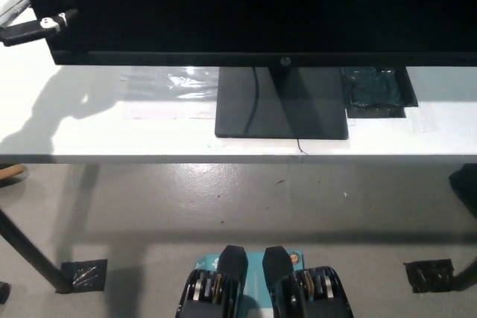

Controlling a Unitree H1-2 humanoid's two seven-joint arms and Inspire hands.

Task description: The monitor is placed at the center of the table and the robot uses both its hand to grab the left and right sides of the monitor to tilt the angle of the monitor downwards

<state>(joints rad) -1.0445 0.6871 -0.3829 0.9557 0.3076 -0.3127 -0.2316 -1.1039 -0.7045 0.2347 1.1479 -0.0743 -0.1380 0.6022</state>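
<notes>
The black monitor fills the top of the head view, its lower bezel running level above the white table. Its flat black stand base sits at the table's middle, with a thin cable across it. Only a small part of my left hand shows, a dark and white piece at the monitor's lower left corner, against its edge. It is open, not gripping the monitor. My right hand is out of the picture; a black shape shows at the right edge below the table.
A black taped patch lies on the table right of the stand, and shiny clear tape left of it. Below the table's front edge is grey floor with a table leg and tape marks.
</notes>
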